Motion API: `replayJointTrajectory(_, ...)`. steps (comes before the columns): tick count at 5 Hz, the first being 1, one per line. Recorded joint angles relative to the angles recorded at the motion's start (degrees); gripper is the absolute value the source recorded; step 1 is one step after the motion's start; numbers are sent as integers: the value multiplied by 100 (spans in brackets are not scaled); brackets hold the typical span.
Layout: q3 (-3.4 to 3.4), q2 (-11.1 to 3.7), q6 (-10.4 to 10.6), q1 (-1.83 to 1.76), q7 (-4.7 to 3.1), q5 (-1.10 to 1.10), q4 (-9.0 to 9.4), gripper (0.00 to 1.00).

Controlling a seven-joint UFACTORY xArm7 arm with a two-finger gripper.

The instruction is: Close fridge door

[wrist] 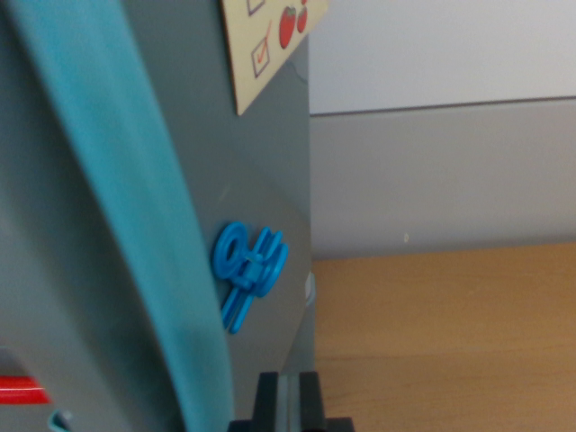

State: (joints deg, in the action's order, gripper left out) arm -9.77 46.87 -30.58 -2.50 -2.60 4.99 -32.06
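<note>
Fridge door [108, 225] fills the wrist view's left, teal edge running top to bottom, very close; blue magnet [247, 274] and checklist card [270, 45] on grey side panel; jaws [288, 405] barely visible at bottom, openness cannot be judged; tabletop [450, 342] to the right.

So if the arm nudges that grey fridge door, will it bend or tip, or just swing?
The fridge door looks like a flat, rigid panel, so it would probably swing rather than flex. Its smooth grey face may be a bit slippery. The blue magnet and checklist card sit flat on it and would likely ride along.
</note>
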Motion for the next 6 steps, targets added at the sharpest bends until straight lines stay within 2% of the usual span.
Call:
replayJointTrajectory(1,3,-342,2,0,0,0,-196,100)
replayJointTrajectory(2,3,-342,2,0,0,0,-196,100)
replayJointTrajectory(3,23,-675,43,0,0,0,-360,100)
replayJointTrajectory(4,23,-675,43,0,0,0,-360,100)
replayJointTrajectory(5,130,-1000,456,-1,0,0,-465,100)
replayJointTrajectory(6,130,-1000,456,-1,0,0,-465,100)
